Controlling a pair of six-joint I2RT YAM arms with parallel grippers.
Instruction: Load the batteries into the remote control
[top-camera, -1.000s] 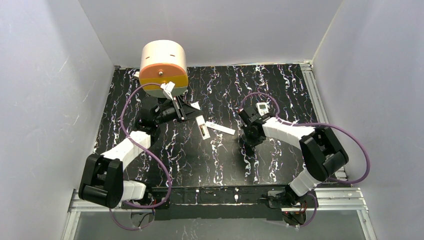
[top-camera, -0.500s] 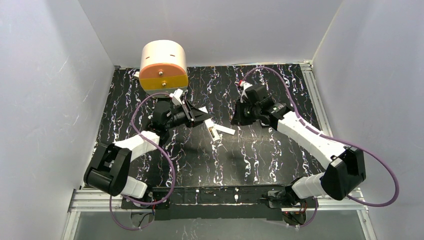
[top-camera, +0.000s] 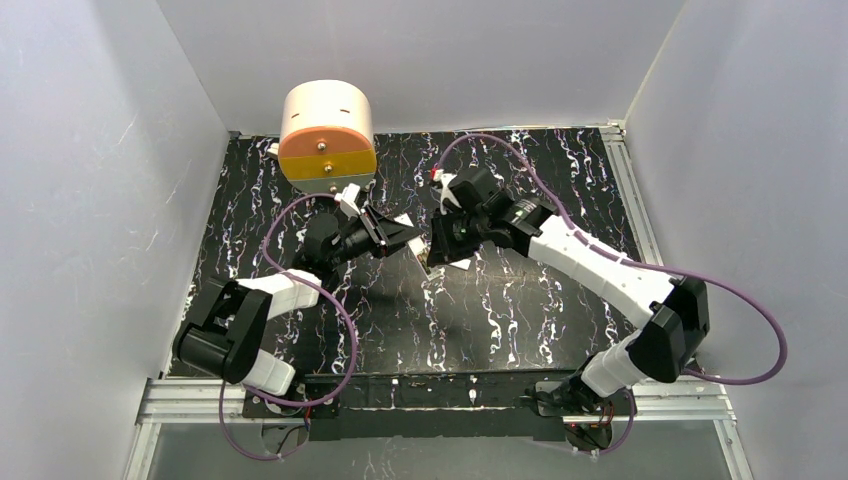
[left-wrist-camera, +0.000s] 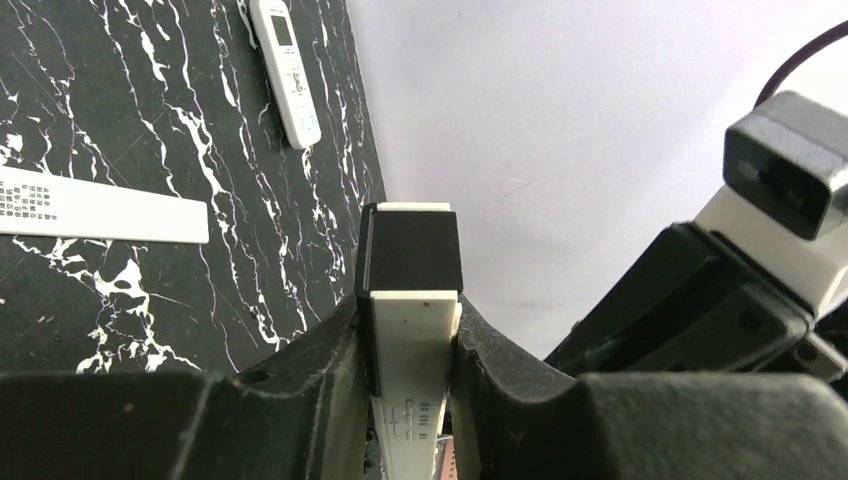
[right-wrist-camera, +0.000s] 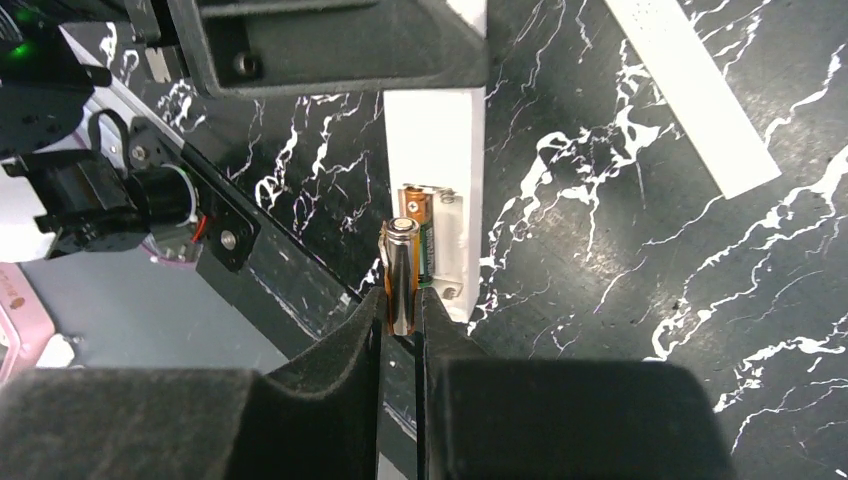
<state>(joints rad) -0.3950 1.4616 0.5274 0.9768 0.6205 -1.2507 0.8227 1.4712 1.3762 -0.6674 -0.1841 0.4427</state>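
1. The white bar lies flat on the tabletop at the left of the left wrist view. It has rows of tiny dark print at its left end, too small to read.
2. The remote control has faint marks on its white face close to the jaws, and these cannot be read either. Its far end is capped in black.
3. The left gripper has its jaws pressed on the two long sides of the remote control, at centre frame and above the tabletop.
4. The right gripper has its jaws nearly together. They pinch the held battery, which is upright and copper-orange, with no legible label.
5. In the right wrist view the remote control's open bay is at centre, with the seated battery lying in it. The held battery overlaps the bay's lower edge, and contact cannot be told.
6. A second remote, with a display window and buttons, lies at the upper left of the left wrist view.
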